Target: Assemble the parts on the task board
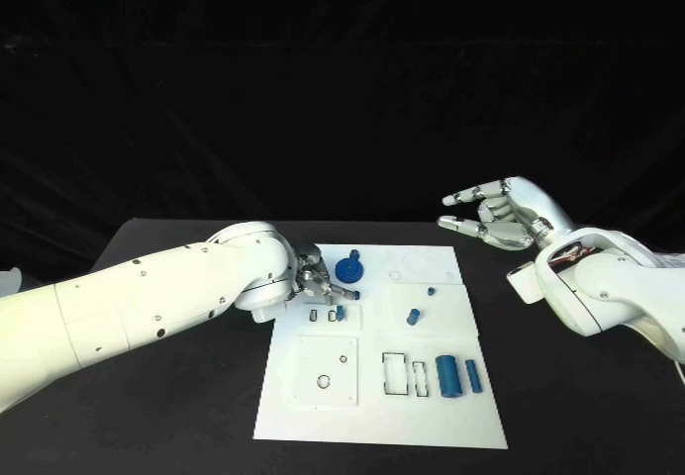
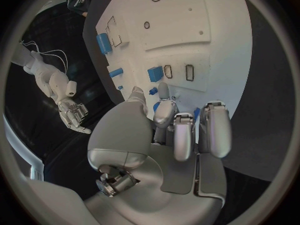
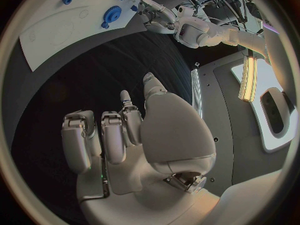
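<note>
Fingers [image 1: 337,291] of my left hand [image 1: 317,285], in the head view, are bunched low over the task board [image 1: 429,426], just beside the blue gear [image 1: 351,269] and above a small blue piece [image 1: 340,313] standing by a slot. I judge they sit there to seat or pick that piece, but from above I cannot tell whether they pinch anything. My right hand [image 1: 500,218] hangs raised off the board's far right corner, fingers curled but apart and holding nothing, kept clear, I think, so the left has room. Other parts wait on the board: a short peg [image 1: 413,317], a thick cylinder [image 1: 448,376] and a thin rod [image 1: 472,374] beside it. The black surface [image 1: 186,416] carries the board.

From the left wrist, my left hand [image 2: 162,135] reaches toward the board [image 2: 181,30], fingertips [image 2: 164,92] close to a tiny blue bit [image 2: 153,91], with a blue block [image 2: 155,74] upright beside a slot just beyond. This closeness the head view shows too, yet contact remains unclear. The cylinder [image 2: 103,42] lies farther along, and my right hand [image 2: 74,114] shows off the board's edge.

From the right wrist, my right hand [image 3: 137,135] has loose fingers around nothing, over bare surface. It also shows the gear [image 3: 112,13] from the board's [image 3: 56,35] other side.
</note>
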`<control>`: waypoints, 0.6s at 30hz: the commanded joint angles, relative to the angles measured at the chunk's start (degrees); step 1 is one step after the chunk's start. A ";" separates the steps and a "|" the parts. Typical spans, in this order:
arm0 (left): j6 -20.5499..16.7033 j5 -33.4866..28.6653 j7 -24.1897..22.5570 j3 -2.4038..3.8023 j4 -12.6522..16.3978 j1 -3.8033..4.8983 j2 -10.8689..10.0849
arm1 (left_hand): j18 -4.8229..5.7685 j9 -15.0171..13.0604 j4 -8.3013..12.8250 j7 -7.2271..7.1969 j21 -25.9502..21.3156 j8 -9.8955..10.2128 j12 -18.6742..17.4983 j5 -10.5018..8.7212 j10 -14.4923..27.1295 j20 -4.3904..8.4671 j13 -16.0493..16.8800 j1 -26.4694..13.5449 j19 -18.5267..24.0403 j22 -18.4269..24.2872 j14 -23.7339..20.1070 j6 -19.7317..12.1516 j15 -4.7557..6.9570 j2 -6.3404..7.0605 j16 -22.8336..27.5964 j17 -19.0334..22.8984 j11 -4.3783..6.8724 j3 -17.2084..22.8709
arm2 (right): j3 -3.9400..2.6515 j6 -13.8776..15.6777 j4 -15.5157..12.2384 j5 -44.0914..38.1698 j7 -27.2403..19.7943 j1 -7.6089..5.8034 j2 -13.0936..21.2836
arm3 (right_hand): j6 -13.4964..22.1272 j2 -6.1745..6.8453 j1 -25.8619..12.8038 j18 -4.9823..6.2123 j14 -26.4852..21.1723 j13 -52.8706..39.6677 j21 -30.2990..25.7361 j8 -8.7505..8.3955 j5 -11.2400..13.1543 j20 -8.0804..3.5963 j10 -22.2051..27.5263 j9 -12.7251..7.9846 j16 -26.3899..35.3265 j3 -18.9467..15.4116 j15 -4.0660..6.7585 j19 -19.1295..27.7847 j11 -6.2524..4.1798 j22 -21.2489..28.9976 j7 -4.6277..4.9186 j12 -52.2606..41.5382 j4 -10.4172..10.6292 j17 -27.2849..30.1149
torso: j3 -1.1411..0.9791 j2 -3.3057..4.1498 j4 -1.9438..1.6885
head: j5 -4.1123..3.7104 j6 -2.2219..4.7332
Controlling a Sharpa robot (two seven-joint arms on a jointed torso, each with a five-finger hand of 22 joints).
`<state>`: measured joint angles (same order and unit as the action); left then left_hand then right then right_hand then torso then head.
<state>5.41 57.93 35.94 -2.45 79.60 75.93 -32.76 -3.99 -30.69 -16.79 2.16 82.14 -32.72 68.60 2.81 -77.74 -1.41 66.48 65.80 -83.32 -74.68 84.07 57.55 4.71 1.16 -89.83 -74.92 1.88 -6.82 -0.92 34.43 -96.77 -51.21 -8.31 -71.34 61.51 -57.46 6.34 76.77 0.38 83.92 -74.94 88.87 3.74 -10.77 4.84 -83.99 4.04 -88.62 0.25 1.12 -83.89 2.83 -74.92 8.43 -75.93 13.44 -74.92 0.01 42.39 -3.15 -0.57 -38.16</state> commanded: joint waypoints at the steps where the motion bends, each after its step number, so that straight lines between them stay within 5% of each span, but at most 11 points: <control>1: 2.95 0.79 0.39 -0.04 -0.44 0.14 0.46 | 0.92 -0.54 0.07 -0.14 0.34 -0.44 0.42 0.08 -0.45 0.07 0.26 0.70 -0.44 -0.38 5.93 -0.44 0.35 0.13 -0.17 -15.08 -0.04 0.65 | 0.01 -0.97 0.06 0.11 0.28 0.01 -0.13 | 0.44 -0.11 0.25 0.20 5.34 -8.21 -0.20 -0.12 -0.26 0.39 -0.23 -0.05 0.28 -0.20 -0.30 -4.80 0.54 -12.83 -0.11 0.20 0.00 -11.97 | 0.03 -0.05 -0.01 | -0.02 -0.14; 18: 6.30 1.45 1.07 -0.39 -3.19 0.15 2.99 | 1.21 -2.53 0.08 -0.46 1.21 -1.56 1.84 0.08 -1.36 0.28 1.69 0.44 -1.02 -2.02 5.93 -0.63 0.58 1.11 -0.17 -15.08 0.26 2.45 | 0.02 -1.47 0.16 0.12 0.48 0.01 -0.48 | 0.43 -0.24 0.13 0.37 5.18 -7.82 -0.61 -0.07 -0.35 0.40 0.11 -0.03 0.64 -0.53 -0.30 -4.40 0.54 -12.16 -0.12 0.99 0.10 -11.32 | 0.03 0.01 -0.01 | -0.17 -0.77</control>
<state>9.68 58.94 36.70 -2.82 76.58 76.02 -30.00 -3.13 -33.15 -16.65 1.82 83.15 -33.94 70.23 2.81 -78.83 -1.20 68.10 66.03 -83.53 -74.95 83.86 57.20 4.91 1.83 -89.83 -74.92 2.15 -4.74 -0.89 33.90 -96.61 -51.02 -7.98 -71.33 61.09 -57.46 6.34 76.77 0.38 83.92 -74.94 88.54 3.74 -10.77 4.84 -83.78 4.04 -88.22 0.09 1.12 -83.89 3.03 -74.91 8.43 -75.15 13.60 -74.91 0.03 42.37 -3.13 -0.71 -38.80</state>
